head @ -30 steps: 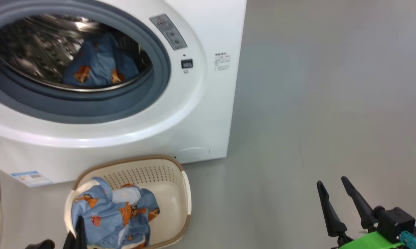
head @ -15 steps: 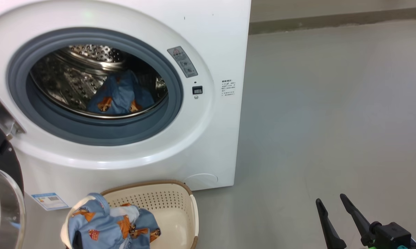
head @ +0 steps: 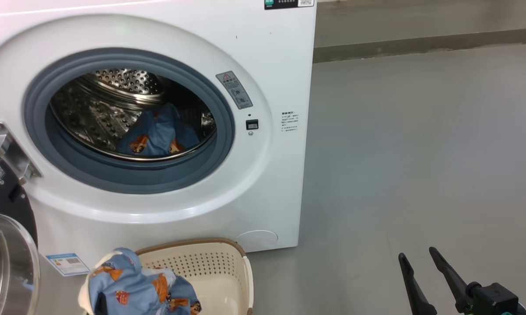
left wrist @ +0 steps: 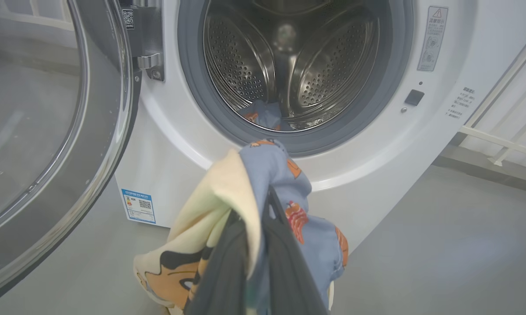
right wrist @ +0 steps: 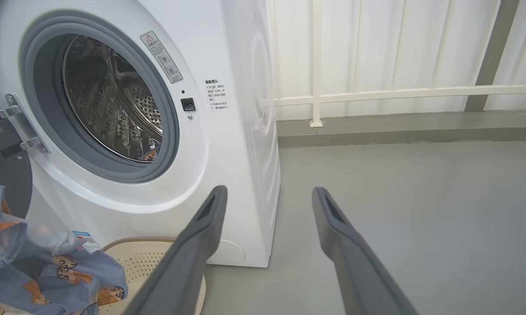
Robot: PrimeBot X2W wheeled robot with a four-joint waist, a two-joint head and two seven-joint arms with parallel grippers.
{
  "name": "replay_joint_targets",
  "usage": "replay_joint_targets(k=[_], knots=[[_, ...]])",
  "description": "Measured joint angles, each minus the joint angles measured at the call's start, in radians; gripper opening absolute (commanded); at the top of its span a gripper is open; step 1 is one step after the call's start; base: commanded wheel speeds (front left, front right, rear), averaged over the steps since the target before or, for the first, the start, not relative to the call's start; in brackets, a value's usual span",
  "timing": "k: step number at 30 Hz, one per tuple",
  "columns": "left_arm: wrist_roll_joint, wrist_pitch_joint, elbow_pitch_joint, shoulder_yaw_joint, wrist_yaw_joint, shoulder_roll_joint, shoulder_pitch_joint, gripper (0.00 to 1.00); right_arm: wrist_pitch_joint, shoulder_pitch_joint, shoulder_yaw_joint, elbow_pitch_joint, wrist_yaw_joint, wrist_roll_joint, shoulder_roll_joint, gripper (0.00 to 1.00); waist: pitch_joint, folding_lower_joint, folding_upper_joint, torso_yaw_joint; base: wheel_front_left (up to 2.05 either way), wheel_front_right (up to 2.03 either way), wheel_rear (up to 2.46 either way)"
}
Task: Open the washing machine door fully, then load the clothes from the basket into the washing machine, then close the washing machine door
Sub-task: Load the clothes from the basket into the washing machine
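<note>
The washing machine (head: 267, 78) stands with its door (left wrist: 48, 131) swung wide to the left on a metal hinge (head: 9, 151). One blue printed garment (head: 158, 135) lies in the steel drum. My left gripper (left wrist: 267, 197) is shut on the clothes (left wrist: 285, 175), a blue and cream bundle hanging in front of the machine's opening. In the head view that bundle (head: 131, 284) sits over the left rim of the cream basket (head: 219, 267). My right gripper (right wrist: 269, 192) is open and holds nothing, low over the floor to the right of the machine (head: 417, 253).
Grey floor (head: 420, 153) stretches right of the machine. A kerb (head: 420, 43) and a white railing (right wrist: 376, 92) run behind it. The door's glass bowl (head: 5, 262) juts out at the lower left, beside a blue label sticker (head: 68, 264).
The head camera has tilted up, so the machine shows lower in the picture. The clothes bundle has risen over the basket's left rim in my left gripper. My right gripper stays open.
</note>
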Motion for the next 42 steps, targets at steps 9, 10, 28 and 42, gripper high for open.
replay_joint_targets(k=[9, 10, 28, 42], knots=[[0.001, 0.0, -0.041, -0.008, 0.0, 0.0, 0.013, 0.0, 0.0, 0.003, 0.001, 0.0, 0.0, -0.001, 0.005, 1.0, -0.006, 0.0, 0.0, 0.008, 0.0, 0.0, 0.0], [0.001, 0.0, -0.044, -0.011, 0.0, 0.0, 0.015, 0.0, 0.0, 0.003, 0.002, 0.0, 0.0, -0.001, 0.005, 1.0, -0.004, 0.0, 0.0, 0.008, 0.0, 0.0, 0.0], [0.035, 0.0, -0.028, -0.001, -0.016, 0.001, -0.143, 0.0, 0.0, 0.014, 0.022, 0.0, 0.0, -0.001, 0.024, 1.0, 0.059, 0.0, 0.0, -0.025, 0.0, 0.0, 0.0], [0.094, 0.0, 0.149, 0.087, -0.028, 0.022, -0.596, 0.0, 0.0, -0.072, 0.057, 0.004, 0.0, 0.005, 0.025, 1.0, 0.187, 0.0, 0.0, -0.084, 0.0, 0.0, 0.0]])
